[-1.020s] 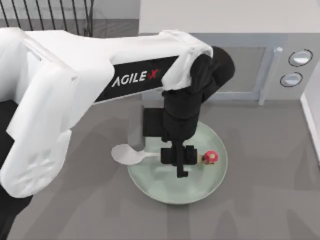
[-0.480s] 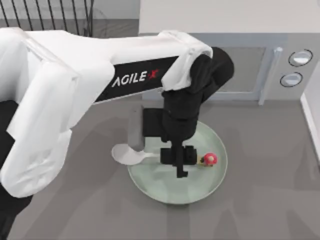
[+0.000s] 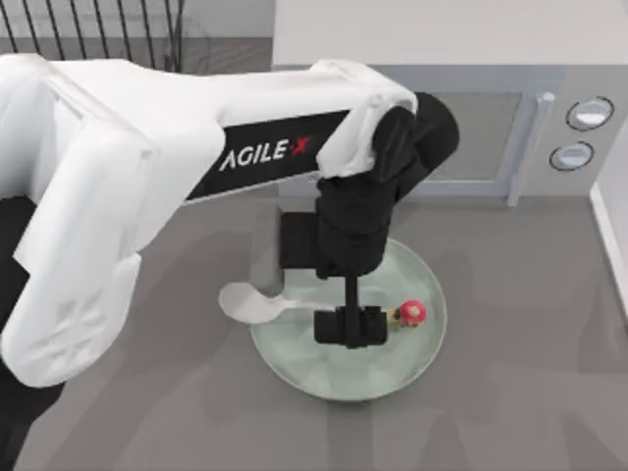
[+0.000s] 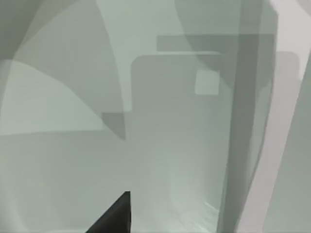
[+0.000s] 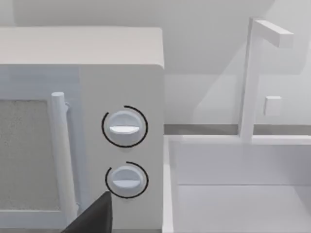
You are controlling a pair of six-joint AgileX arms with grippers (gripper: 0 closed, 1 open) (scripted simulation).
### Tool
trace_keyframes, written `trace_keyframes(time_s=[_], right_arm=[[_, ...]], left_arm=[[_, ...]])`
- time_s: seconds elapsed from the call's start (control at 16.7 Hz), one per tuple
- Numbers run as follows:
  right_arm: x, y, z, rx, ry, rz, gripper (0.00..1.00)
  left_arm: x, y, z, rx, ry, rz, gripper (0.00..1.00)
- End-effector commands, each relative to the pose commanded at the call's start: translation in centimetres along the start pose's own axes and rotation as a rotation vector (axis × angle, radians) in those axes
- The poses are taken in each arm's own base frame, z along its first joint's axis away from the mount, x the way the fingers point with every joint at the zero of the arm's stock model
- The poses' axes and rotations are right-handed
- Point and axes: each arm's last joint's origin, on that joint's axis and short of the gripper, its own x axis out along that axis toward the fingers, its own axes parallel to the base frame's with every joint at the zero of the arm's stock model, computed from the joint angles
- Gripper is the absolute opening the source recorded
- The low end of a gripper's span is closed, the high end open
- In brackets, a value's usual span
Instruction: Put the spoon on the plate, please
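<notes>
The pale mint-green plate (image 3: pixel 392 378) lies at the table's middle. The white spoon (image 3: pixel 250 302) has its bowl just outside the plate's left rim, and its handle reaches over the rim toward the plate's middle. My left gripper (image 3: pixel 349 329) hangs over the plate's inside, just right of the handle's end, open and holding nothing. In the left wrist view the plate's surface (image 4: pixel 160 145) is very close, with one dark fingertip (image 4: pixel 116 218) at the edge. A dark tip of my right gripper (image 5: pixel 95 218) shows in the right wrist view; that arm stays parked.
A small red and yellow object (image 3: pixel 412 312) sits on the plate's right part. A microwave (image 3: pixel 471 128) with two knobs stands behind the plate. A white basin (image 5: pixel 233 194) stands to its right. Black bars (image 3: pixel 98 29) rise at the back left.
My left gripper has shifted a little toward the table's front, away from the spoon's handle. The spoon and the red object have stayed where they were.
</notes>
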Motion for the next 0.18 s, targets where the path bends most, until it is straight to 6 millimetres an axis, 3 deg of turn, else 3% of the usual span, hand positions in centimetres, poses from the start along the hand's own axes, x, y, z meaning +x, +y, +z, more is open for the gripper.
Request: trace_keyframes(time_s=[0.18], right_arm=[[0.0,0.0,0.0,0.0,0.0,0.0,1.0]], left_arm=[[0.0,0.0,0.0,0.0,0.0,0.0,1.0]])
